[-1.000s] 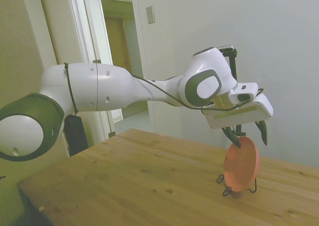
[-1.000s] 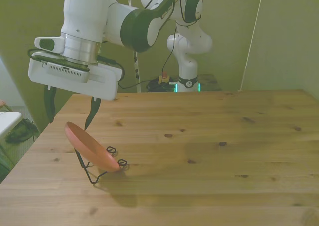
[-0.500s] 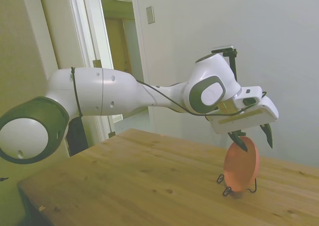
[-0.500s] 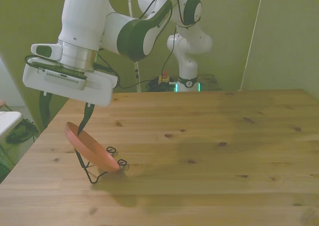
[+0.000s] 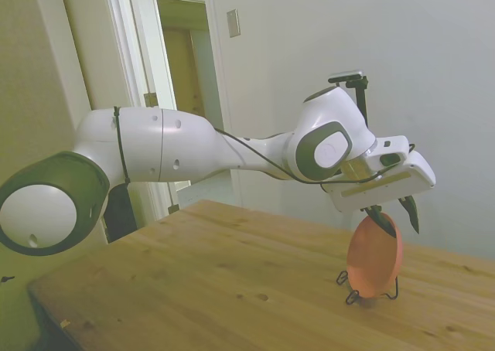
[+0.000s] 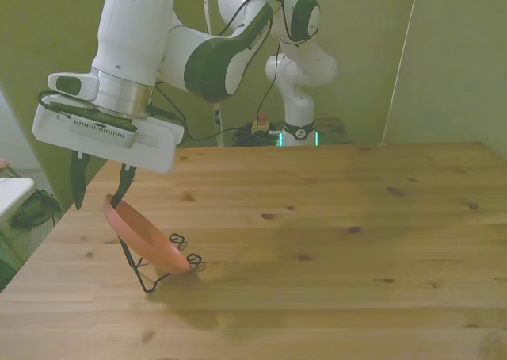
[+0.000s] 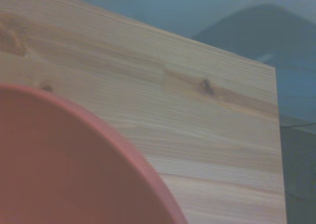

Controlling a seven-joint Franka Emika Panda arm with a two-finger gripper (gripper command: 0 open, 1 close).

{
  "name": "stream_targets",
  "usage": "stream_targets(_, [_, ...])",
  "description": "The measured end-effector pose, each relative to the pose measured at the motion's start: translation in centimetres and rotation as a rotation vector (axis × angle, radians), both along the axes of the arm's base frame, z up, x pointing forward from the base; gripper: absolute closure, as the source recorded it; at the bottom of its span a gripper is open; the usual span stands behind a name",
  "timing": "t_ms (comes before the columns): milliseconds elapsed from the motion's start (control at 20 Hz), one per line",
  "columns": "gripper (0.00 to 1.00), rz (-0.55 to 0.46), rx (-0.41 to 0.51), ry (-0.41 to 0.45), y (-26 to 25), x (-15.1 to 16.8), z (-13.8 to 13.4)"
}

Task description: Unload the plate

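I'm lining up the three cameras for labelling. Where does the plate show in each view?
Side view: plate low right, on edge in the wire stand, under the gripper.
Front view: plate at lower left, tilted in the stand.
Wrist view: plate fills one corner, blurred.
Shared landmark: the table, and its edge by the plate.

We read no text, label, brand or number anywhere: none on the round salmon-pink plastic plate (image 5: 374, 257), the white robot arm (image 6: 142, 43) or the wooden table (image 6: 333, 217).
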State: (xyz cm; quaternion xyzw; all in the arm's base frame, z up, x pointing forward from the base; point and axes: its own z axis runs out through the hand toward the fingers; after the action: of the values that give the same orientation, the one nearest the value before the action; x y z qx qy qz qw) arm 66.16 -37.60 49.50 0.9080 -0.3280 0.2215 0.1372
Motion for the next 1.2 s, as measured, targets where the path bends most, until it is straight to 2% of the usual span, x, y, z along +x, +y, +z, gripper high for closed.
stream_targets(350, [1.0,0.01,0.0,0.006,0.1,0.0,-1.0])
stream_targets(550, [1.0,0.013,-0.002,0.0,0.3,0.0,-0.6])
stream_targets(700, [1.0,0.018,-0.007,-0.016,0.7,-0.1,0.6])
stream_targets(850, [1.0,0.033,0.001,-0.053,2.0,-0.2,3.0])
stream_targets(900, [1.0,0.037,0.019,-0.071,2.8,-0.3,4.0])
stream_targets(1050, [1.0,0.011,0.152,-0.104,6.1,-1.2,6.3])
stream_targets(1200, [1.0,-0.051,0.291,-0.111,10.0,-1.4,6.8])
